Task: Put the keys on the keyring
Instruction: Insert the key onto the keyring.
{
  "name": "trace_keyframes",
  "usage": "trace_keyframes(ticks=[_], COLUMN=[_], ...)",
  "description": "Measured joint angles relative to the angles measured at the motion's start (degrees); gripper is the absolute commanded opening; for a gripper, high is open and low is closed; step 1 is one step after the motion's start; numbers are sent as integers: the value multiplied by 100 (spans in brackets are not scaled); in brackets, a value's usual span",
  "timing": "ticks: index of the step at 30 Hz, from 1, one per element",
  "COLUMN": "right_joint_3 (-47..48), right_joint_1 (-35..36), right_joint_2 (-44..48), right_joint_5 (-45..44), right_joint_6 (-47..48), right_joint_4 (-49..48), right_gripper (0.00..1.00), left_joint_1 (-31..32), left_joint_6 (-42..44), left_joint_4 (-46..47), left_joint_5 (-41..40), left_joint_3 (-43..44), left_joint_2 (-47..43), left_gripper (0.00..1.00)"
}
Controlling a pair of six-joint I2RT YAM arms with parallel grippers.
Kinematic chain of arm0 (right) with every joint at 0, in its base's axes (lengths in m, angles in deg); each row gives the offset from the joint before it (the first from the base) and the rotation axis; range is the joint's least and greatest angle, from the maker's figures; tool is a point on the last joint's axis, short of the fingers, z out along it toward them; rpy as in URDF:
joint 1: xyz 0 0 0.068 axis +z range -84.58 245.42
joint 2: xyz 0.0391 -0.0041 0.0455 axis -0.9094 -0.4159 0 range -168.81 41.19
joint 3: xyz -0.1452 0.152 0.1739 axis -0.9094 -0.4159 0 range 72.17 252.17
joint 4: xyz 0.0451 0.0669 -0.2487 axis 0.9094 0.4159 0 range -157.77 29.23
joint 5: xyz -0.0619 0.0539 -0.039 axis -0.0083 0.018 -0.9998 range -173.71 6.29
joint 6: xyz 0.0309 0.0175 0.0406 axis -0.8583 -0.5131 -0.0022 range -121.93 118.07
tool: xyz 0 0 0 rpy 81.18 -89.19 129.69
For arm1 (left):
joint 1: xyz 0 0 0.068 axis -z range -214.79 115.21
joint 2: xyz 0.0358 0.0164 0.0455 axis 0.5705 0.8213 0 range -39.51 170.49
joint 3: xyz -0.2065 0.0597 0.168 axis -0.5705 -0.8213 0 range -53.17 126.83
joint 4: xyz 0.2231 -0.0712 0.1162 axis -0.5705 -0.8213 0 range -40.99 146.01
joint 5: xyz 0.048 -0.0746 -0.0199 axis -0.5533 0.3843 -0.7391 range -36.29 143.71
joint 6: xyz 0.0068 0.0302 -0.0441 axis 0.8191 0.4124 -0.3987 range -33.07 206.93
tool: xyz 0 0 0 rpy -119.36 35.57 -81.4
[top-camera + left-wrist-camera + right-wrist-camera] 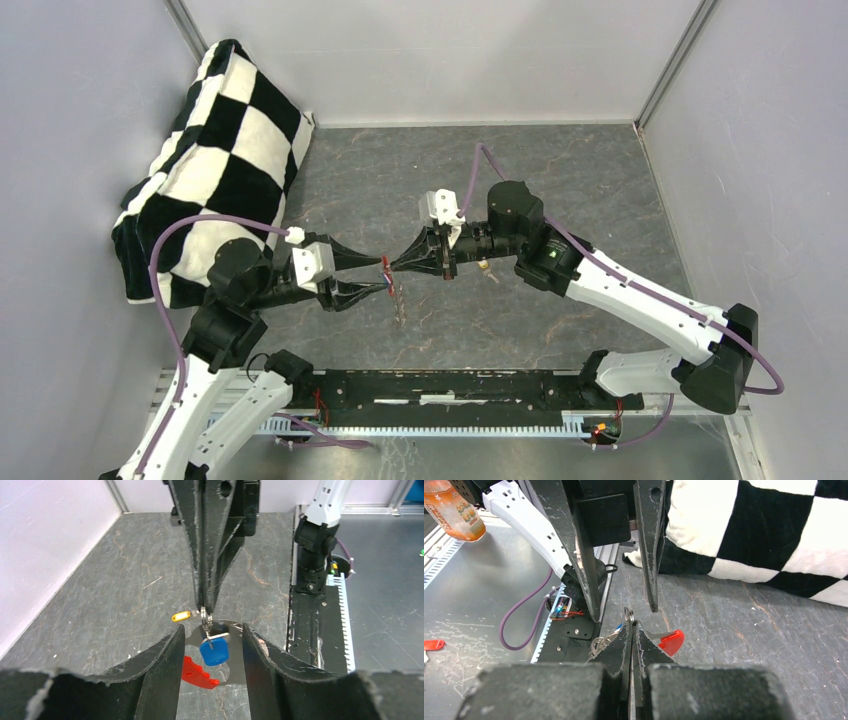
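My right gripper [392,267] is shut on a thin metal loop [628,614] and holds it above the table. A blue-capped key [215,651] and the red keyring [197,672] hang from that loop; the keyring shows as a red crescent in the right wrist view [672,641]. Slim grey keys [400,305] dangle below. My left gripper [383,276] is open, its fingers [165,665] on either side of the blue key without touching it. A yellow-capped key [181,616] lies on the table under the right wrist [483,266].
A black-and-white checkered cushion [220,150] leans in the far left corner. White walls close off three sides. A black rail [450,390] runs along the near edge. An orange bottle [454,510] stands outside on the metal bench.
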Motion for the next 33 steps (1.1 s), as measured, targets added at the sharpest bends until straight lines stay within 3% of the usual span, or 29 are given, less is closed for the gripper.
trace_keyframes(ticks=[7,12,21,24,27,29,30,33], right_joint_3=[-4,-7,-48,-68,-74,-81,-83,-83], right_joint_1=[0,2,4,4,2,4,4,4], right_joint_2=[0,0,0,-4,-4,-4,-4,-4], right_joint_5=[2,7,120,151,149,151,153,157], right_joint_6=[-2,-2,-26,-44,-46,-44,-44,-31], right_joint_4=[-96,-111,-177,-177,-177,-177,-175,-144], right_gripper=[0,0,0,0,0,0,3,28], left_joint_1=[0,0,0,0,0,0,0,0], left_joint_6=[-210,-341,-496,-531,-588,-597,-595,-590], left_joint_4=[223,271,511,579,608,592,586,570], left_joint_5=[-155,-142,-76,-46,-26,-7,-7,-4], left_joint_3=[-149,-245,-289,-332,-354,-358,-361,-361], left_joint_2=[13,15,81,111,125,122,120,120], left_gripper=[45,30,28,19,3,2,2,2])
